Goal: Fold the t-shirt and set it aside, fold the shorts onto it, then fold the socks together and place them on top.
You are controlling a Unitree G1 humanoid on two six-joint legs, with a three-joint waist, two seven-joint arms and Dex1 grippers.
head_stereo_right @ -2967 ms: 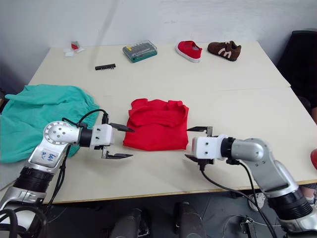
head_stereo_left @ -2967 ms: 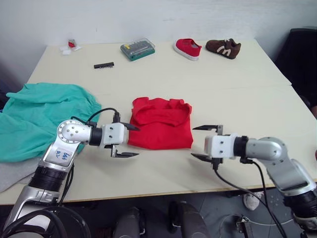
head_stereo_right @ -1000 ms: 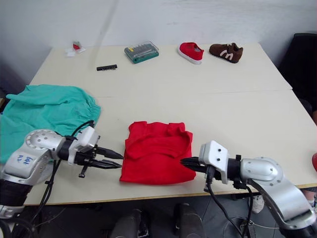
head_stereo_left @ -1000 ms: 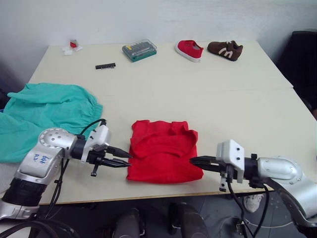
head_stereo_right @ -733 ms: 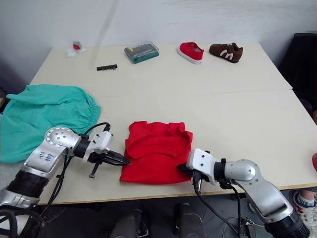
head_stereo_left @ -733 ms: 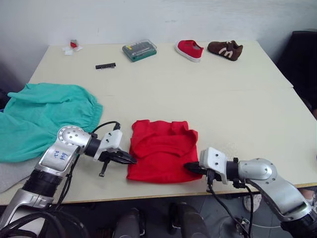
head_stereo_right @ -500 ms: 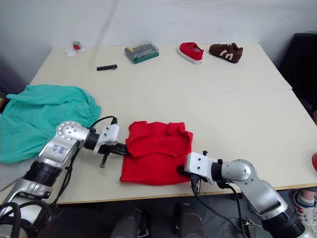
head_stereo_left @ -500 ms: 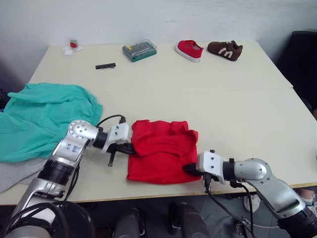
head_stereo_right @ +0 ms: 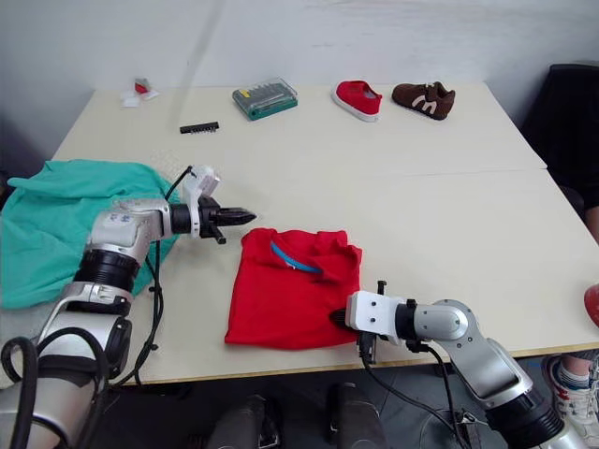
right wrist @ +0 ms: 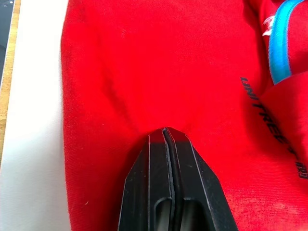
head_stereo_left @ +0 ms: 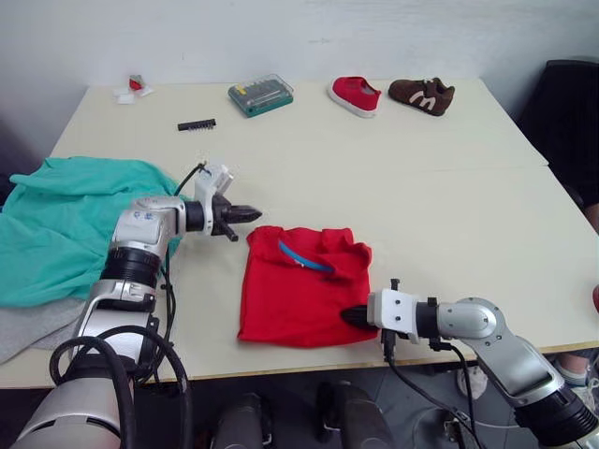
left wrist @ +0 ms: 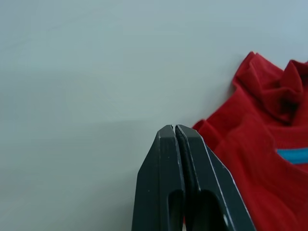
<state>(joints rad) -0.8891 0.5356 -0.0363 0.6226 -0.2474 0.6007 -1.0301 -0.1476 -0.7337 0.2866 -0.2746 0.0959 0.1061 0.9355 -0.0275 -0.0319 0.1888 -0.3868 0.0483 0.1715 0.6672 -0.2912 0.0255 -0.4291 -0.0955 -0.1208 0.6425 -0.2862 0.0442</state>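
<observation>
The red t-shirt (head_stereo_left: 299, 295) lies folded near the table's front edge, its blue neckband (head_stereo_left: 304, 259) showing. My left gripper (head_stereo_left: 255, 213) is shut and empty, hovering just beyond the shirt's far left corner; the left wrist view shows its fingertips (left wrist: 174, 129) over bare table beside the red cloth. My right gripper (head_stereo_left: 344, 316) is shut, its tip pressed against the shirt's near right edge, where the fabric (right wrist: 144, 72) puckers. The teal shorts (head_stereo_left: 65, 220) lie bunched at the left. Light grey fabric (head_stereo_left: 28, 327), the socks as far as I can tell, pokes out under them.
Along the table's far edge sit a green bit case (head_stereo_left: 260, 94), a red shoe (head_stereo_left: 354, 94), a brown shoe (head_stereo_left: 421, 94), a black bit strip (head_stereo_left: 197, 124) and small white scraps (head_stereo_left: 129, 88). A dark chair (head_stereo_left: 571, 112) stands at the right.
My left gripper has left the shirt's left edge and swung out to its far left corner. The blue neckband has come into sight. My right gripper has slid in against the near right edge.
</observation>
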